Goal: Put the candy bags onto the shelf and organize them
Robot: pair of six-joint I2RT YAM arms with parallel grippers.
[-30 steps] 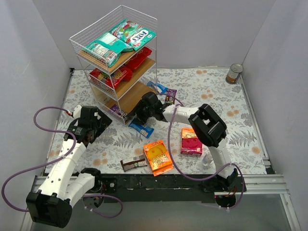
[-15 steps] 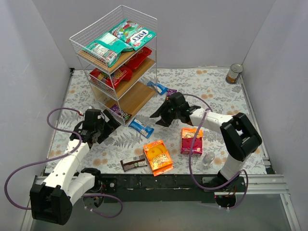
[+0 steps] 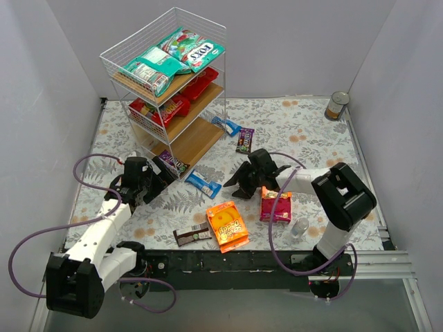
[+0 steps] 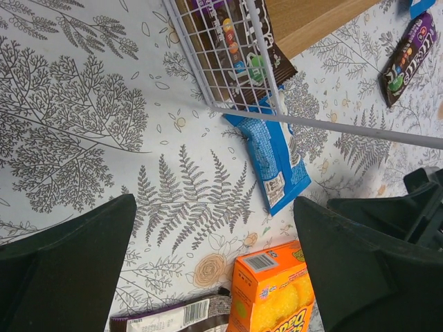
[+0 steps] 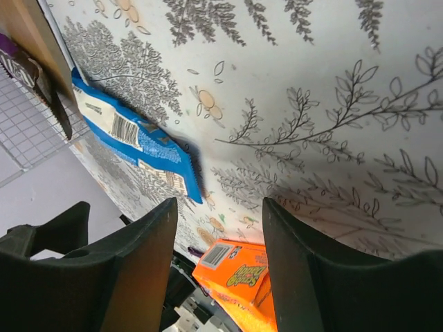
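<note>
Grasping the blue candy pack (image 3: 204,184), flat on the table just before the shelf (image 3: 197,138), likely calls for the empty, half-spread right gripper (image 3: 239,182) to straddle its narrow width; the left gripper (image 3: 158,181) hangs wide, empty.

Right wrist cam: the right gripper (image 5: 220,211) hung over the floral table cover (image 5: 311,104), jaws apart and clear of the packets. I saw a blue packet (image 5: 135,142) lying flat on the cover up-left of the jaws, barcode up, its far end near the shelf (image 5: 28,131) wire grid, where a dark pack (image 5: 38,79) lay on the wooden board. An orange box (image 5: 239,273) showed low between the jaws.
</note>
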